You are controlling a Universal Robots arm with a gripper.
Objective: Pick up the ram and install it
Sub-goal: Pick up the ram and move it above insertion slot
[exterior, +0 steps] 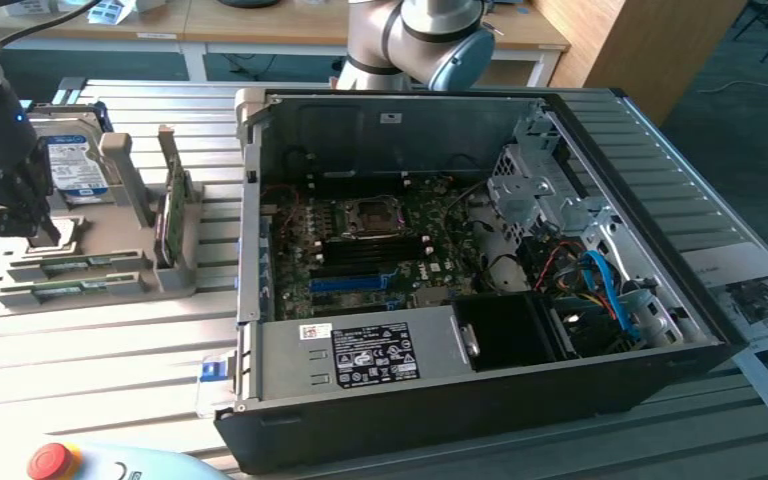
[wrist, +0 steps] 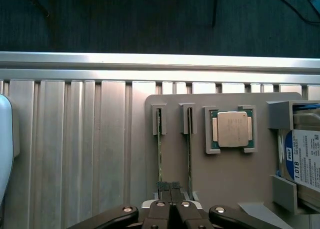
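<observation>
Green ram [wrist: 160, 149] edge-up in holder [wrist: 225, 179] near table [wrist: 75, 154] edge, fingers [wrist: 169, 196] closed at its end

Two ram sticks [wrist: 160, 154], one processor [wrist: 232, 129], one hard drive [wrist: 305, 161], one computer case [exterior: 491, 412].

Exterior view: you look down at a slant on the computer case [exterior: 491, 420], mid-distance. Wrist view: close, straight down past the gripper [wrist: 171, 193]. Shared: parts holder [exterior: 91, 292], exterior frame's left.
</observation>
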